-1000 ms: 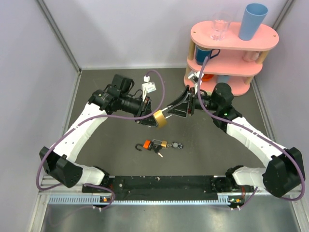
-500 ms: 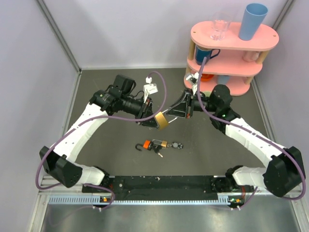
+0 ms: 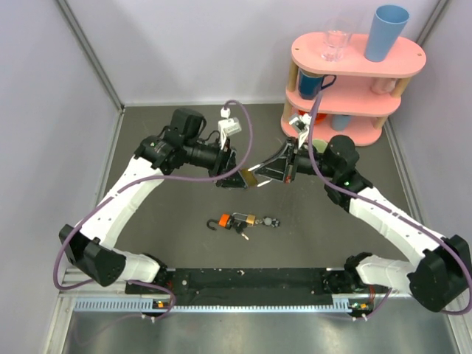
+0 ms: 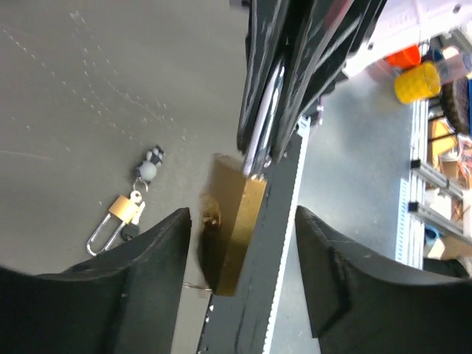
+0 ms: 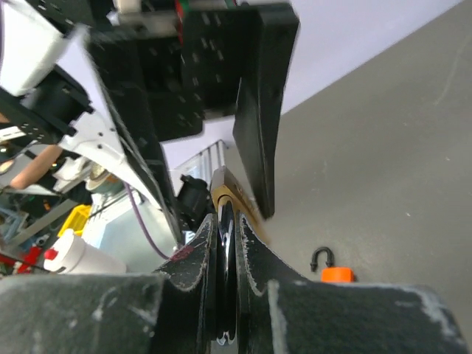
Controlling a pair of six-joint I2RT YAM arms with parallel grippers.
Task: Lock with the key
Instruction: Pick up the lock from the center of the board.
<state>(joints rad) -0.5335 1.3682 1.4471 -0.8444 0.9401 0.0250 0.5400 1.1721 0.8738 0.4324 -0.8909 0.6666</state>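
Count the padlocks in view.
3: large brass padlock in the right claw; orange-and-black padlock on the table; small brass padlock just right of it. Others could be hidden.

The key (image 3: 241,229) (in its bunch (image 3: 245,221)) looks indistinct.

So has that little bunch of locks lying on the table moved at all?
No. The bunch of locks lies in the same spot, just as far from the black rail at the near edge.

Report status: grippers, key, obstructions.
Left gripper open around large brass padlock. Right gripper shut on its shackle. Key unheld on table, by orange padlock. Nothing covering it.
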